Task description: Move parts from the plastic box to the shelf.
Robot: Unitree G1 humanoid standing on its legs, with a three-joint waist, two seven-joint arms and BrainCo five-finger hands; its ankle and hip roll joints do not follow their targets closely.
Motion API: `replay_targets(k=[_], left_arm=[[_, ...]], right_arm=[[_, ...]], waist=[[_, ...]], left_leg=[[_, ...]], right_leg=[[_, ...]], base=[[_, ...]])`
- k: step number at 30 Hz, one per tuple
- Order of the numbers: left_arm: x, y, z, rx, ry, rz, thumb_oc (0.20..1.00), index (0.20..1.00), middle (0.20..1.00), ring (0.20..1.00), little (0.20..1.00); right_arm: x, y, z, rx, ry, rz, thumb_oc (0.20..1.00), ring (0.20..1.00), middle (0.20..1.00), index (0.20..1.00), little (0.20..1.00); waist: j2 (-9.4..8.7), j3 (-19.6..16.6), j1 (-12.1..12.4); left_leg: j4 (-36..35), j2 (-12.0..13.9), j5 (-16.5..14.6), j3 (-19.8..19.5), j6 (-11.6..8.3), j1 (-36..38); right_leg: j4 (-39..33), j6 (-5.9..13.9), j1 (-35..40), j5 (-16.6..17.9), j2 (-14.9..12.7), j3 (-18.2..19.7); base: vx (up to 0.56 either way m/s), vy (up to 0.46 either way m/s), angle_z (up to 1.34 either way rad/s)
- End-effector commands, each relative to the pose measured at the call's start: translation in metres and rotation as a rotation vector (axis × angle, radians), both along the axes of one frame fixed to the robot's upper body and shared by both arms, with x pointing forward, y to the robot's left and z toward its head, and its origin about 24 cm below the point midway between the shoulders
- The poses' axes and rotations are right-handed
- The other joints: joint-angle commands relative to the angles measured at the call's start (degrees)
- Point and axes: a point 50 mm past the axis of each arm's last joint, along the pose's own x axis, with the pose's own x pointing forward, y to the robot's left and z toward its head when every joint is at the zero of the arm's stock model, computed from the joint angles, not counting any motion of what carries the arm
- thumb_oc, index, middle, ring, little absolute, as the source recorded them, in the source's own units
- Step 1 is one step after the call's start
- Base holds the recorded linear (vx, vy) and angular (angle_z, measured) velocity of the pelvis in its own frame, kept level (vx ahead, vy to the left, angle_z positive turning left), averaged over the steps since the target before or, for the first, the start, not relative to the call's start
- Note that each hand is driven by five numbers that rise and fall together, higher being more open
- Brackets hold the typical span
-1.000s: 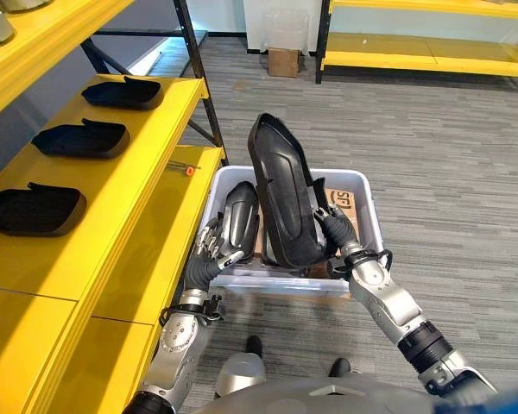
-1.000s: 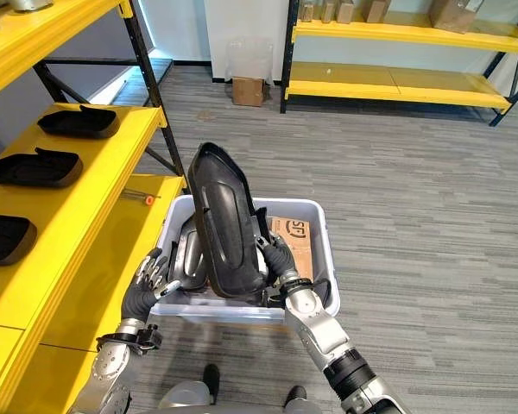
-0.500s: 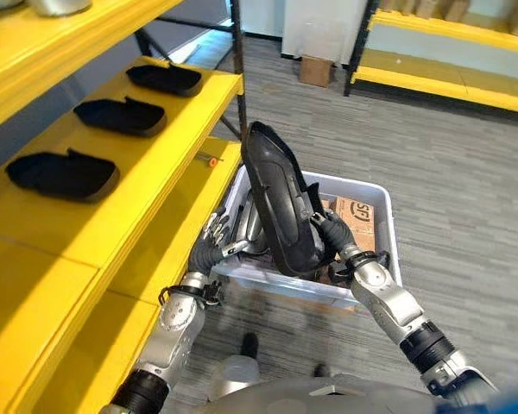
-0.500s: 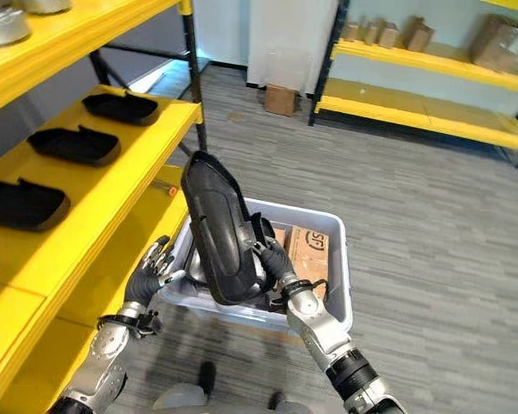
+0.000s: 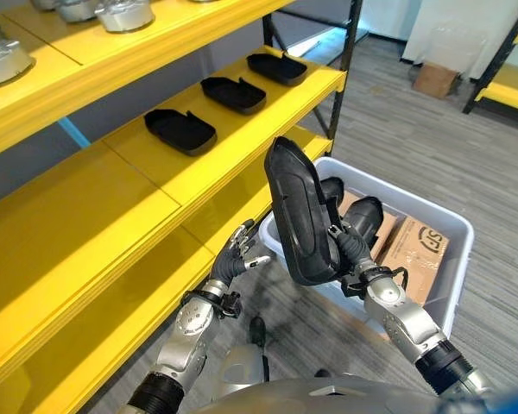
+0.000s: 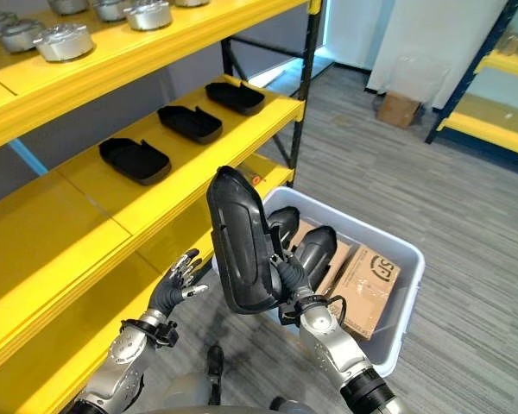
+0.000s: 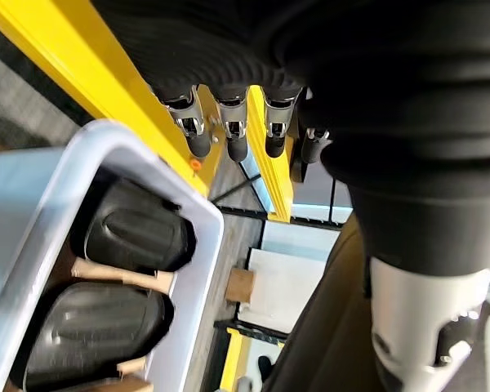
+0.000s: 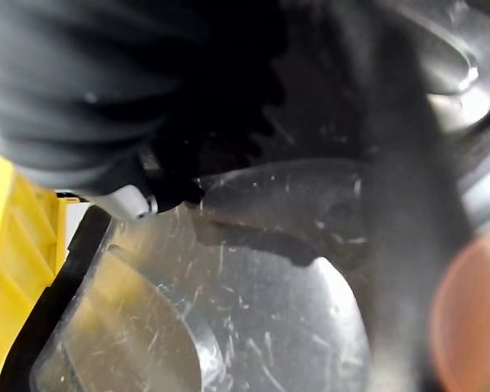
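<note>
My right hand (image 5: 354, 254) is shut on the lower end of a long black moulded part (image 5: 300, 211) and holds it upright above the near left corner of the white plastic box (image 5: 459, 276). Its glossy face shows close up in the right wrist view (image 8: 253, 310). My left hand (image 5: 238, 259) hovers open to the left of the part, beside the box corner, touching nothing; its fingers (image 7: 198, 139) are straight. More black parts (image 5: 365, 217) lie in the box. The yellow shelf (image 5: 112, 185) stands to the left, with three black parts (image 5: 180, 130) in a row on its middle level.
A brown carton (image 5: 419, 250) lies in the box's right half. Round metal parts (image 5: 125, 13) sit on the top shelf level. A black shelf post (image 5: 345, 52) rises behind the box. Another carton (image 5: 433, 79) stands on the grey floor farther back.
The camera has swung left toward the shelf. My right hand has lowered the black part a little. My left hand has stayed open and empty beside the box.
</note>
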Motion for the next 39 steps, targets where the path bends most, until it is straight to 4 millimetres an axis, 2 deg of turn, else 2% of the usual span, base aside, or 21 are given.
replay_targets(k=[1,3,6,8,9,11,14,15,19,21,25,28,30,31,34,35,39], left_arm=[[0.014,0.007,0.023,0.009,-0.122,0.008,1.000,1.000,1.000,1.000,1.000],[0.015,0.007,0.024,-0.009,-0.121,-0.003,1.000,1.000,1.000,1.000,1.000],[0.016,0.002,0.022,-0.017,-0.111,-0.049,1.000,1.000,1.000,1.000,1.000],[0.016,0.001,0.022,-0.015,-0.113,-0.047,1.000,1.000,1.000,1.000,1.000],[0.017,-0.001,0.022,-0.003,-0.120,-0.055,1.000,1.000,1.000,1.000,1.000],[0.016,-0.003,0.022,0.011,-0.122,-0.056,1.000,1.000,1.000,1.000,1.000],[0.014,-0.002,0.021,0.033,-0.118,-0.048,1.000,1.000,1.000,1.000,1.000],[0.011,0.002,0.020,0.061,-0.115,-0.029,1.000,1.000,1.000,1.000,1.000],[0.006,0.009,0.019,0.101,-0.118,-0.011,1.000,1.000,1.000,1.000,1.000],[0.000,0.016,0.023,0.128,-0.130,-0.027,1.000,1.000,1.000,1.000,1.000],[0.001,0.015,0.028,0.127,-0.147,-0.052,1.000,1.000,1.000,1.000,1.000],[0.004,0.013,0.032,0.131,-0.164,-0.078,1.000,1.000,1.000,1.000,1.000],[0.009,0.012,0.035,0.123,-0.169,-0.093,1.000,1.000,1.000,1.000,1.000],[0.010,0.010,0.036,0.126,-0.172,-0.103,1.000,1.000,1.000,1.000,1.000],[0.015,0.004,0.036,0.126,-0.168,-0.126,1.000,1.000,1.000,1.000,1.000],[0.017,0.003,0.036,0.111,-0.162,-0.120,1.000,1.000,1.000,1.000,1.000],[0.018,0.001,0.036,0.112,-0.159,-0.090,1.000,1.000,1.000,1.000,1.000]], right_arm=[[0.029,0.010,0.047,0.110,-0.233,0.017,0.200,0.200,0.200,0.200,0.200],[0.029,0.010,0.047,0.106,-0.232,0.017,0.200,0.200,0.200,0.200,0.200],[0.032,0.009,0.044,0.083,-0.212,0.018,0.200,0.200,0.200,0.200,0.200],[0.032,0.008,0.044,0.073,-0.210,0.028,0.200,0.200,0.200,0.200,0.200],[0.031,0.007,0.044,0.065,-0.207,0.032,0.200,0.200,0.200,0.200,0.200],[0.030,0.006,0.043,0.061,-0.196,0.037,0.200,0.200,0.200,0.200,0.200],[0.028,0.007,0.041,0.059,-0.191,0.046,0.200,0.200,0.200,0.200,0.200],[0.026,0.009,0.040,0.059,-0.182,0.055,0.200,0.200,0.200,0.200,0.200],[0.024,0.013,0.043,0.074,-0.184,0.075,0.200,0.200,0.200,0.200,0.200],[0.024,0.017,0.045,0.069,-0.182,0.098,0.200,0.200,0.200,0.200,0.200],[0.026,0.021,0.049,0.057,-0.200,0.116,0.200,0.200,0.200,0.200,0.200],[0.032,0.024,0.053,0.062,-0.213,0.107,0.200,0.200,0.200,0.200,0.200],[0.036,0.027,0.057,0.058,-0.226,0.103,0.200,0.200,0.200,0.200,0.200],[0.038,0.027,0.058,0.057,-0.229,0.094,0.200,0.200,0.200,0.200,0.200],[0.042,0.019,0.060,0.050,-0.232,0.057,0.200,0.200,0.200,0.200,0.200],[0.045,0.015,0.063,0.037,-0.235,0.053,0.200,0.200,0.200,0.200,0.200],[0.051,0.008,0.068,0.016,-0.232,0.073,0.200,0.200,0.200,0.200,0.200]], waist=[[-0.86,0.55,-0.58],[-0.59,0.41,-0.77],[0.28,0.06,-1.72],[0.68,0.12,-1.98],[1.44,0.00,-2.51],[2.01,0.20,-2.73],[2.30,0.05,-2.13],[2.07,0.03,-1.33],[1.50,-0.19,0.07],[0.44,-0.32,2.32],[-0.21,-0.40,3.85],[-1.17,-0.04,5.31],[-1.35,0.12,6.05],[-1.37,0.16,5.98],[-1.54,0.10,4.02],[-1.83,0.19,2.91],[-2.76,1.16,1.81]], left_leg=[[-2.08,3.72,3.62,0.44,-4.89,3.96],[-2.31,5.95,5.54,1.14,-5.55,4.36],[-3.27,11.54,10.12,3.94,-7.62,5.57],[-3.61,12.40,11.04,4.26,-8.07,5.92],[-4.83,12.42,10.52,6.46,-8.12,6.82],[-6.60,11.56,9.45,7.61,-8.07,8.37],[-8.40,9.35,7.77,6.90,-7.52,9.62],[-9.76,7.41,5.96,6.40,-6.78,10.75],[-11.25,5.68,5.05,5.88,-5.92,11.87],[-11.65,3.49,3.53,6.03,-4.38,11.87],[-11.65,1.71,2.60,5.94,-3.04,10.98],[-11.65,-1.32,1.35,5.28,-0.90,10.12],[-11.65,-2.13,0.98,5.19,0.02,9.70],[-11.65,-2.51,0.77,4.48,0.54,9.48],[-11.65,-3.12,0.77,1.12,1.27,8.82],[-11.65,-3.41,0.69,-0.13,1.12,8.96],[-11.65,-3.86,-0.42,-0.12,0.05,10.23]], right_leg=[[-0.37,3.15,-2.82,6.75,1.70,3.90],[-0.20,3.15,-2.75,6.62,1.09,2.98],[0.20,2.87,-2.09,5.77,-0.55,0.07],[0.59,2.83,-1.89,5.38,-0.93,-0.65],[1.23,3.02,-1.75,5.03,-1.56,-2.00],[1.95,3.45,-1.28,4.63,-2.31,-2.75],[1.84,4.16,-0.74,5.14,-2.92,-2.81],[1.23,4.91,-0.03,5.85,-3.49,-2.86],[0.22,6.43,0.59,7.17,-4.24,-3.69],[-1.00,8.56,0.93,9.02,-5.66,-5.61],[-0.46,9.37,0.80,9.69,-6.89,-6.75],[4.38,10.53,-0.58,13.59,-9.67,-7.14],[7.78,10.97,-1.30,14.87,-11.05,-7.43],[9.46,11.00,-2.20,15.27,-11.11,-5.99],[8.39,9.92,-4.97,13.81,-6.13,-0.33],[5.88,9.64,-6.54,13.58,-3.75,1.94],[-3.32,10.04,-8.97,15.91,-1.02,2.13]], base=[[-0.05,0.160,0.55],[-0.03,0.162,0.72],[-0.01,0.268,0.97],[0.00,0.305,0.86],[0.00,0.407,0.82],[0.01,0.385,0.81],[0.02,0.433,0.56],[0.03,0.476,0.30],[0.00,0.370,0.33],[-0.07,0.518,0.39],[-0.06,0.252,0.19],[-0.08,0.294,0.20],[-0.06,0.189,0.28],[-0.03,0.097,0.06],[0.02,0.027,0.32],[0.07,-0.004,0.61],[0.10,-0.066,0.33]])
